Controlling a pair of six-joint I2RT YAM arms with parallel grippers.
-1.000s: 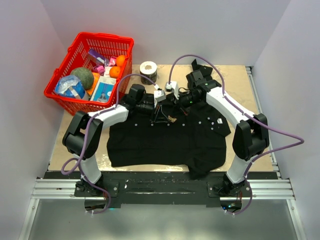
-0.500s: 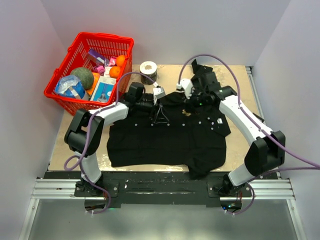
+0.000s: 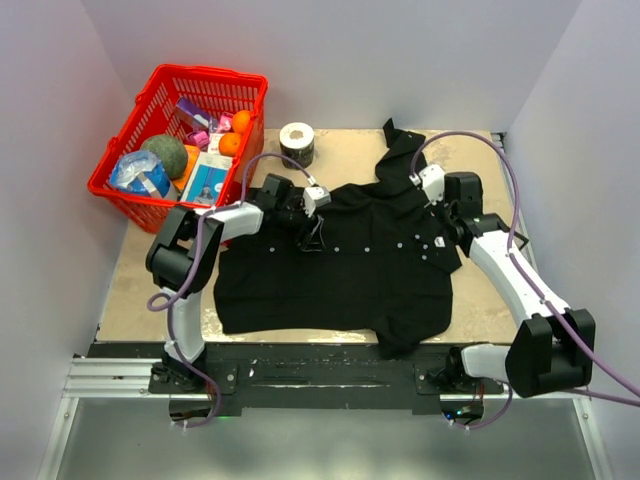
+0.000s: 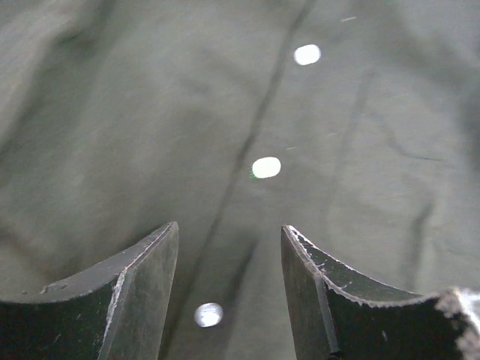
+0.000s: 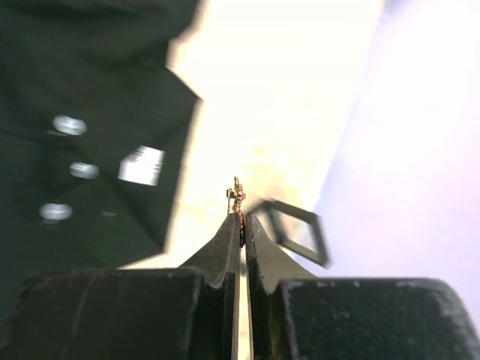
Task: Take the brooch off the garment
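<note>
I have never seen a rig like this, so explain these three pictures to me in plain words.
These are two robot arms bolted at the near edge of a table. The wide picture looks down from above and behind them; the other two come from a camera on each wrist. A black shirt lies spread on the table, with a red basket of fruit and packets and a roll of tape farther back. The left pincer stands open over the shirt's white buttons, holding nothing. The right pincer is shut on a tiny brooch, held over bare table beside the shirt.
</note>
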